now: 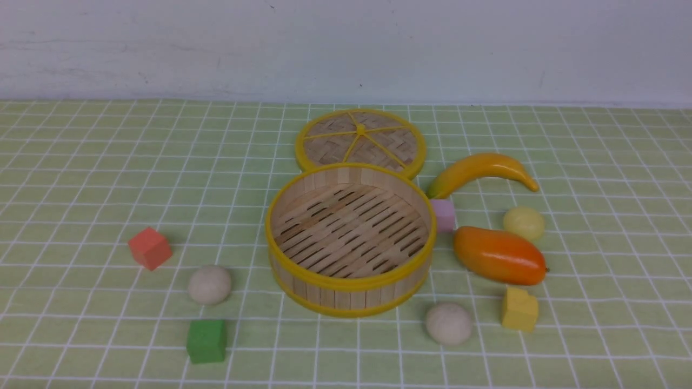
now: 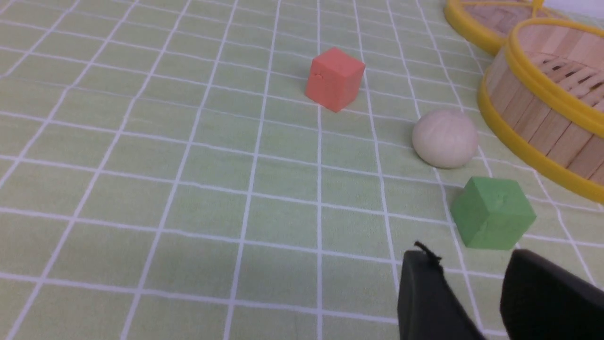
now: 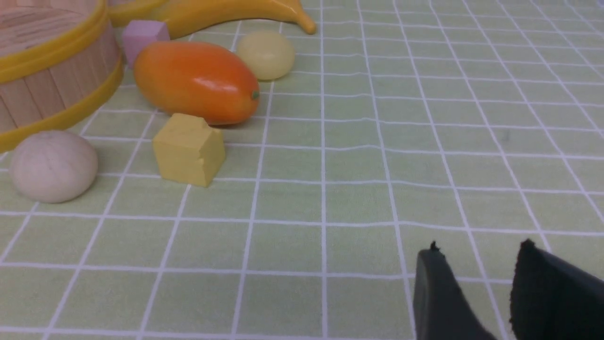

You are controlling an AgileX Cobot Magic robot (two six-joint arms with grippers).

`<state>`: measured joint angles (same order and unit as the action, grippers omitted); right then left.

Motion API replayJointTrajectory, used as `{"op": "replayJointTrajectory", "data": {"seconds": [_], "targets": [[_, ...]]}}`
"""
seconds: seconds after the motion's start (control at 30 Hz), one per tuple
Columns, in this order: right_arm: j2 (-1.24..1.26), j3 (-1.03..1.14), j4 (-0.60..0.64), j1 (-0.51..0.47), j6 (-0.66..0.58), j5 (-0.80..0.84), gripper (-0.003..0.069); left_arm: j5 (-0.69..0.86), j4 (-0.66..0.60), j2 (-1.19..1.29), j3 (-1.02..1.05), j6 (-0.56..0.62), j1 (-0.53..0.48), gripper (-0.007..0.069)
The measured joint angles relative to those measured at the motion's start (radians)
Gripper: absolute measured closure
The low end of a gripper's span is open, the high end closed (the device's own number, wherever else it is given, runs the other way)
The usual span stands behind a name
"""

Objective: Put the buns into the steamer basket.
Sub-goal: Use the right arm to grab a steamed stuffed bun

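The empty steamer basket stands mid-table. One beige bun lies to its left, a second beige bun at its front right, and a pale yellow bun further right behind the mango. Neither arm shows in the front view. In the left wrist view my left gripper is open and empty above the cloth, short of the green cube, with the bun and basket beyond. My right gripper is open and empty, well away from the beige bun and yellow bun.
The woven lid lies behind the basket. A red cube and a green cube flank the left bun. On the right are a banana, a purple cube, an orange mango and a yellow cube.
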<state>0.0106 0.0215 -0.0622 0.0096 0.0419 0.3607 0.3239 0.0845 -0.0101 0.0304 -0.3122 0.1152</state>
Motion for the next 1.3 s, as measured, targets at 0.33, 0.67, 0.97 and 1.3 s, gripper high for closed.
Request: {"op": "replayJointTrajectory", "data": {"seconds": [0.33, 0.67, 0.97, 1.3], "targets": [[0.0, 0.007, -0.001, 0.0, 0.0, -0.273, 0.0418, -0.14, 0.0, 0.0, 0.0, 0.0, 0.0, 0.0386], [0.0, 0.007, 0.0, 0.0, 0.077, -0.654, 0.0418, -0.216, -0.013, 0.0, 0.0, -0.016, 0.0, 0.0386], [0.0, -0.087, 0.042, 0.0, 0.211, -0.875, 0.0418, -0.332, -0.065, 0.0, 0.0, -0.102, 0.0, 0.0386], [-0.243, -0.774, 0.127, 0.0, 0.236, -0.361, 0.0418, -0.332, -0.107, 0.0, 0.0, -0.105, 0.0, 0.0386]]}}
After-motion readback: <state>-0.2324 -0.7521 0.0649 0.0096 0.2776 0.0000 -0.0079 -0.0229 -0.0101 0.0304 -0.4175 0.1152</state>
